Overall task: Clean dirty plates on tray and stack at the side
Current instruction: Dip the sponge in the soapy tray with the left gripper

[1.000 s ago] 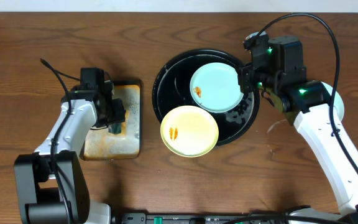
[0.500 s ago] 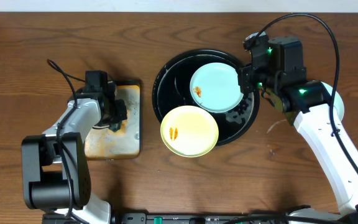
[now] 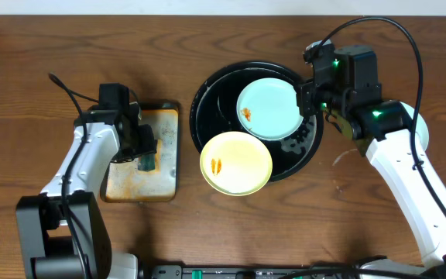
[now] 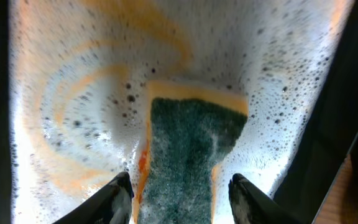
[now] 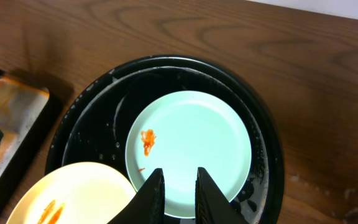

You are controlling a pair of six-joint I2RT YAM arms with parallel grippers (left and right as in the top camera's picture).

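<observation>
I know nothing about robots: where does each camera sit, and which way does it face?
Overhead: above the table, facing straight down; black tray, metal tray, left arm and right arm show.
Left wrist: on the left arm, facing down past the left gripper at the sponge.
Right wrist: on the right arm, facing down past the right gripper at the blue-green plate.
Shared: overhead and right wrist both show that plate.

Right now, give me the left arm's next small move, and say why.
Probably close the left end effector on the sponge. Its jaws stand open on either side of it in the soapy metal tray, and the blue-green plate and yellow plate both show orange smears, so a scrubber seems needed.
</observation>
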